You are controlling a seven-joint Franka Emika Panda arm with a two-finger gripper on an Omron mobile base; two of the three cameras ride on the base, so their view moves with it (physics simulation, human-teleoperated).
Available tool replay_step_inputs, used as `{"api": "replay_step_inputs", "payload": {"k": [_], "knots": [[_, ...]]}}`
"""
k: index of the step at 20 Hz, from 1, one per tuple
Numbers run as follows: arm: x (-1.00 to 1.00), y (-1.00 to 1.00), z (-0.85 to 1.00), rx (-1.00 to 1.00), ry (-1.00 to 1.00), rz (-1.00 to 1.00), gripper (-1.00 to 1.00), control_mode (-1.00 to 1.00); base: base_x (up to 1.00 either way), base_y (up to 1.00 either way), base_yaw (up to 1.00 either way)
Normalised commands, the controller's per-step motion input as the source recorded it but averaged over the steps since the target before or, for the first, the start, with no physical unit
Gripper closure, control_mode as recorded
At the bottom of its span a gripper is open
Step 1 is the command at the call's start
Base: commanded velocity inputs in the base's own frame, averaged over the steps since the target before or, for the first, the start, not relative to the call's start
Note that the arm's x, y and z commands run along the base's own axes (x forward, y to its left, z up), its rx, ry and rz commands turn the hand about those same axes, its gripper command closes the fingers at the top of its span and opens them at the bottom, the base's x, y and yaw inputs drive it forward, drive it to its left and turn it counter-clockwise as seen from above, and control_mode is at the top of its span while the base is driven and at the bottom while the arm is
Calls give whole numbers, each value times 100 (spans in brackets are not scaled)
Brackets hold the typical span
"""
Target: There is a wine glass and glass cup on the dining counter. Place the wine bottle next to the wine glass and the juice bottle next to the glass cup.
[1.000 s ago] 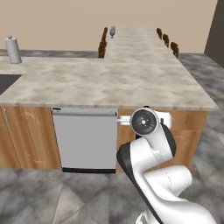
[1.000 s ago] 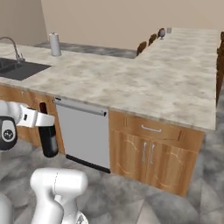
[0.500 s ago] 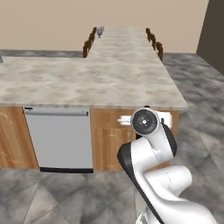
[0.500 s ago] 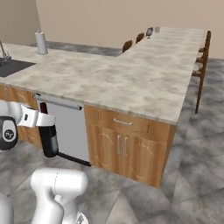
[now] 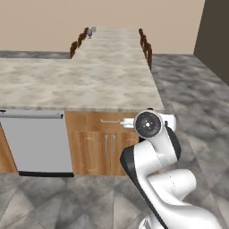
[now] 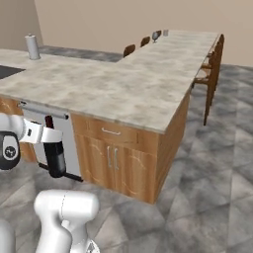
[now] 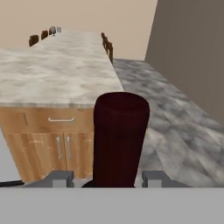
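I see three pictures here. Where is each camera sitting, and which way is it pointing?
Left base view: behind the arm's left, looking forward over the dining counter; the white arm rises at lower right.
Right base view: behind the arm's right, facing the same counter; the arm is at lower left, its tool shut on the wine bottle.
Hand view: on the hand, looking along the bottle's dark-red neck towards the counter.
Shared: counter, wine glass and glass cup at its far end.

One wine bottle (image 6: 54, 150) is showing, one wine glass (image 6: 156, 35) and one cup (image 6: 165, 32) are sitting way down one long counter (image 6: 133, 84), plus one paper towel roll (image 6: 32, 47).
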Motion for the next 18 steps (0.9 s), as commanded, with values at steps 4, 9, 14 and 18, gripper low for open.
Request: {"api": "replay_step_inputs", "payload": {"k": [4,9,14,18], "knots": [[0,0,0,0,0,0,100,100,23,-74,0],[0,0,0,0,0,0,100,100,30,-67,4],[0,0,0,0,0,0,100,100,31,-67,3],[0,0,0,0,0,0,100,100,29,-70,0]]}}
